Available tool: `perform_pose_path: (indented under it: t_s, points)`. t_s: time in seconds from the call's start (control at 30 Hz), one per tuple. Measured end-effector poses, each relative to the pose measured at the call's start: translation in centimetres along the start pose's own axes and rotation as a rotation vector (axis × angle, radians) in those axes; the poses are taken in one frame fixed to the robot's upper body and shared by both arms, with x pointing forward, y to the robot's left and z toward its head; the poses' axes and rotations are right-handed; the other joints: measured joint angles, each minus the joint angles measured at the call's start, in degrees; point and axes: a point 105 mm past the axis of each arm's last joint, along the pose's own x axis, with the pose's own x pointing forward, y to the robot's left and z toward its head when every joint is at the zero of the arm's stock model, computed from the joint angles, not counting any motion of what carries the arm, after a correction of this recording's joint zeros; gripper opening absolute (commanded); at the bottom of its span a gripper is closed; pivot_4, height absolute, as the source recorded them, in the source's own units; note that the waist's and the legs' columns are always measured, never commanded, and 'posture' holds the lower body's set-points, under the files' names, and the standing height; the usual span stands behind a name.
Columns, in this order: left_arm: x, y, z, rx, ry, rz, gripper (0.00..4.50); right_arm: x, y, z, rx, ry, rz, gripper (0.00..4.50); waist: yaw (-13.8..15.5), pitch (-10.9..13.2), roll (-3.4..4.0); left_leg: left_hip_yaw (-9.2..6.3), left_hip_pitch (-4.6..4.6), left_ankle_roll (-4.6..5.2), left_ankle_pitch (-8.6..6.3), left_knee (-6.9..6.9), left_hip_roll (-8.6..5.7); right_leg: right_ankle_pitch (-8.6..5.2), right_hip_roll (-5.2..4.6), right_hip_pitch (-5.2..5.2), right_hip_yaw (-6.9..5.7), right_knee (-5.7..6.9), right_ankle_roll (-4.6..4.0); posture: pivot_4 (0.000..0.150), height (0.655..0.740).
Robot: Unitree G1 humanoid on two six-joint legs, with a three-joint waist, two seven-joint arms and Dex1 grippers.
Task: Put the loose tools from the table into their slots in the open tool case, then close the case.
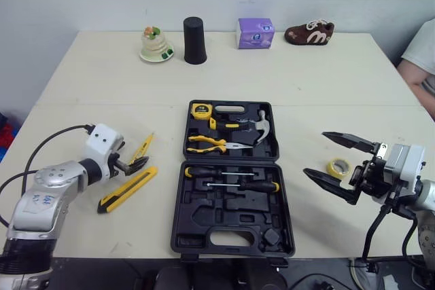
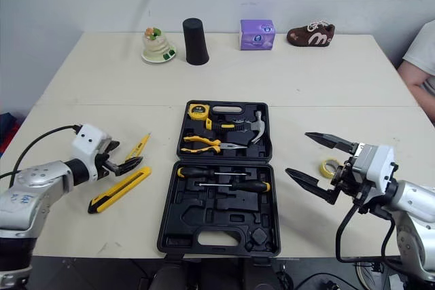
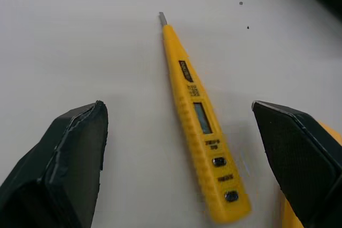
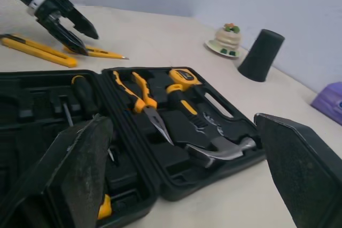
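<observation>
Step in hand: pickup of the tester pen, lying on the tabletop left of the tool case; my left hand straddles it, spread; right hand waits right of the case, spread; next I judge: lower, pinch, lift.

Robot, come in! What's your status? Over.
Left claw open, straddling yellow tester pen. Right claw open near tape roll. Utility knife loose too; case open. Nothing blocking.
</observation>
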Motion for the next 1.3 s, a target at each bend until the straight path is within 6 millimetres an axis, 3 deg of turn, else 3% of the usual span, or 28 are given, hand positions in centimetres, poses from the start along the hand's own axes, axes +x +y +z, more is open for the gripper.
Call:
perform_pose_path:
  t_s: [0.2,0.5,0.7,0.83,0.93,1.17,1.3]
  points:
    - [0.6,0.0,-0.5,-0.003,0.050,0.015,4.50,1.7,1.4,1.2,-0.020,-0.040,0.086,4.40,0.1,0.0,0.00,-0.06,0.02,-0.01,0.00,0.33,0.08,-0.01,0.00,0.02,-0.01,0.26,-0.01,0.150,0.7400]
    - [1.5,-0.4,-0.8,-0.050,0.063,-0.017,0.53,2.1,1.3,1.4,-0.013,-0.043,0.066,4.50,0.1,0.0,-0.02,-0.15,0.12,0.17,0.04,0.54,0.06,0.01,-0.06,0.06,0.01,0.58,-0.08,0.150,0.7400]
    - [1.6,0.0,0.4,-0.002,-0.051,-0.064,0.51,1.9,1.5,1.3,-0.008,-0.031,0.059,4.50,0.3,0.0,-0.10,-0.28,0.00,0.14,0.07,0.53,0.10,-0.01,-0.03,-0.01,-0.10,0.63,-0.19,0.150,0.7400]
    - [0.1,-2.2,6.9,0.184,-0.307,-0.275,0.51,1.5,2.2,0.9,0.011,-0.005,0.078,4.50,1.2,0.1,-0.26,-0.28,-0.09,0.04,0.04,0.53,0.04,-0.03,-0.06,0.00,-0.15,0.53,-0.21,0.150,0.7400]
    - [-2.0,-5.6,9.3,0.331,-0.374,-0.531,0.51,0.6,2.8,0.5,0.021,0.040,0.101,4.50,1.2,0.1,-0.26,-0.12,-0.08,0.09,-0.08,0.53,0.02,-0.05,-0.04,0.04,-0.06,0.39,-0.21,0.150,0.7400]
    - [-3.7,-13.5,10.6,0.512,-0.249,-0.984,0.51,-0.6,3.9,-0.5,0.075,0.112,0.150,4.50,1.2,0.2,-0.36,-0.07,-0.04,0.11,-0.09,0.62,-0.18,-0.01,0.19,0.07,0.06,0.36,-0.09,0.150,0.7400]
    - [-2.5,-16.0,7.9,0.621,-0.031,-1.070,0.51,-1.2,4.4,-0.7,0.097,0.153,0.173,4.50,0.9,0.2,-0.37,-0.06,0.04,0.05,-0.05,0.64,-0.13,0.02,0.35,0.08,0.32,0.36,-0.04,0.150,0.7400]
